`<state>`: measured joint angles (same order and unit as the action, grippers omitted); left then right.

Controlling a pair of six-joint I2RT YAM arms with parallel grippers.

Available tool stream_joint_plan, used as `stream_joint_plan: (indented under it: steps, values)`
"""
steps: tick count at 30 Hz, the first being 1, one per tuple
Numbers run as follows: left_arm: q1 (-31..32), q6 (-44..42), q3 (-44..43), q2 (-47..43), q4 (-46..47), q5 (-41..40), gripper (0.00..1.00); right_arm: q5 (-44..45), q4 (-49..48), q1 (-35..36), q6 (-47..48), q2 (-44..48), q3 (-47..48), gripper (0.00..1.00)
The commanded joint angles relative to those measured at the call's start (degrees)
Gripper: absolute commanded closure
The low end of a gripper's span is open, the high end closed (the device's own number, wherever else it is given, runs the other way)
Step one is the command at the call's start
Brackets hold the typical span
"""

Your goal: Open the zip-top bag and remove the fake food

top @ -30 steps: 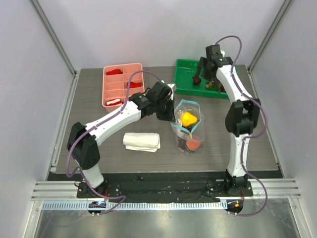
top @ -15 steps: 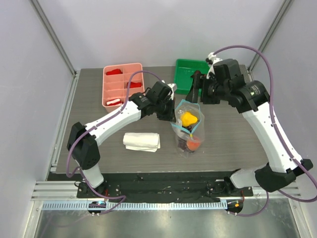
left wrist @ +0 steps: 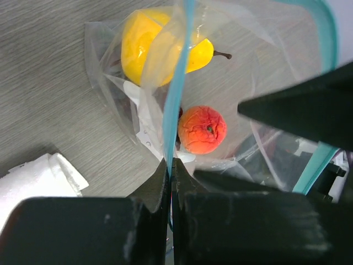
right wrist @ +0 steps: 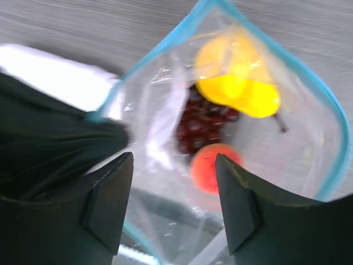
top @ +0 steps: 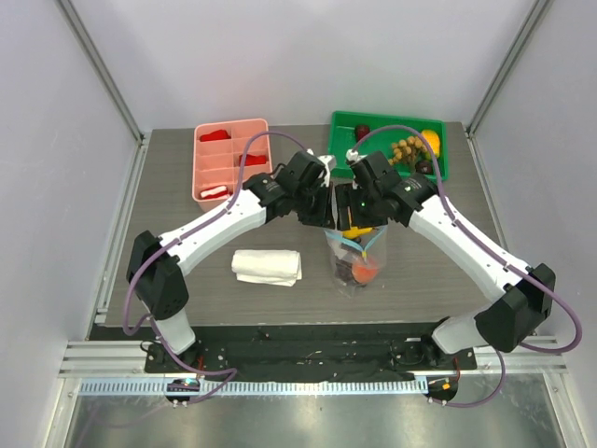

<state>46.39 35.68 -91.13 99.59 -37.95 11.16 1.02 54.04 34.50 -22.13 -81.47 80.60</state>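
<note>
The zip-top bag (top: 355, 259) stands open in the middle of the table, its light-blue zip strip (left wrist: 175, 94) spread wide. My left gripper (top: 317, 211) is shut on the left side of the strip (left wrist: 170, 165). My right gripper (top: 359, 211) hovers open over the bag mouth (right wrist: 174, 159), its fingers (right wrist: 108, 199) empty. Fake food lies in the bag: a yellow fruit (right wrist: 242, 91) (left wrist: 160, 47), a red-orange fruit (right wrist: 212, 165) (left wrist: 202, 130) and dark purple grapes (right wrist: 201, 124). More fake food, brown balls (top: 405, 149) and an orange piece (top: 430, 142), lies in a green tray (top: 347, 161).
A pink compartment tray (top: 231, 159) with flat red pieces stands at the back left. A folded white cloth (top: 268, 266) lies left of the bag and shows in the left wrist view (left wrist: 33, 176). The right gripper's dark finger (left wrist: 309, 105) crosses the left wrist view.
My right arm has swung from over the green tray down and left to above the bag mouth. The left gripper has kept its hold on the zip strip, unmoved.
</note>
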Motion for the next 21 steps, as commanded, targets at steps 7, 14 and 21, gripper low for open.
stream_joint_plan:
  steps: [7, 14, 21]
  values:
    - [-0.5, -1.5, -1.8, -1.3, -3.4, -5.1, 1.00, 5.0, -21.9, -0.8, 21.9, 9.8, -17.1, 0.25]
    - [-1.0, -1.0, -1.6, -0.1, -1.6, -3.7, 1.00, -0.2, -36.0, -0.8, 35.7, 9.6, -24.9, 0.24]
    - [-1.3, -1.3, -1.8, 1.7, -1.0, -3.7, 1.00, 0.6, -40.1, -2.0, 38.5, 4.4, -26.9, 0.25]
